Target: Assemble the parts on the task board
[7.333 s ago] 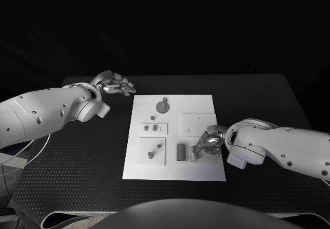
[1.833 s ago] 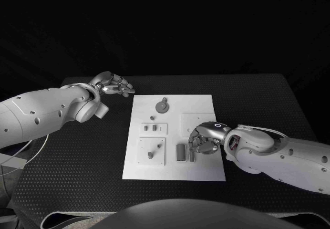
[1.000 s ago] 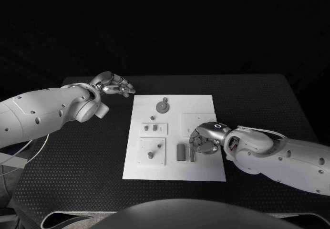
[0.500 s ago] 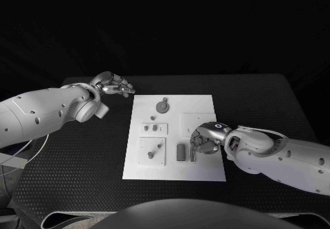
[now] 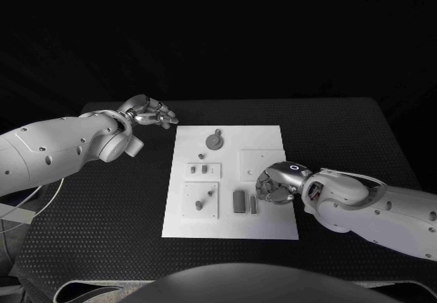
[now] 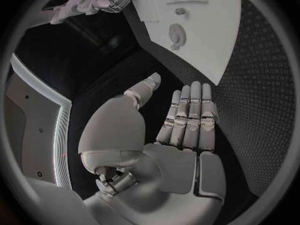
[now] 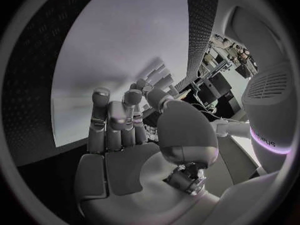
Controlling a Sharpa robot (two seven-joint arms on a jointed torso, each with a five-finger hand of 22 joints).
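Right hand (image 5: pixel 276 185) hovers over board (image 5: pixel 273 227) right-centre, fingers curled beside two grey parts (image 5: pixel 245 201) lying flat; whether it pinches anything, cannot tell; left hand (image 5: pixel 151 112) rests off far-left corner, fingers together, empty; advice: descend slowly, align before pressing.

I see my right hand (image 5: pixel 273 187) curled over the board's (image 5: pixel 264 227) right side, just beside two grey parts (image 5: pixel 245 202) lying flat. My left hand (image 5: pixel 153 112) hovers off the board's far left corner.
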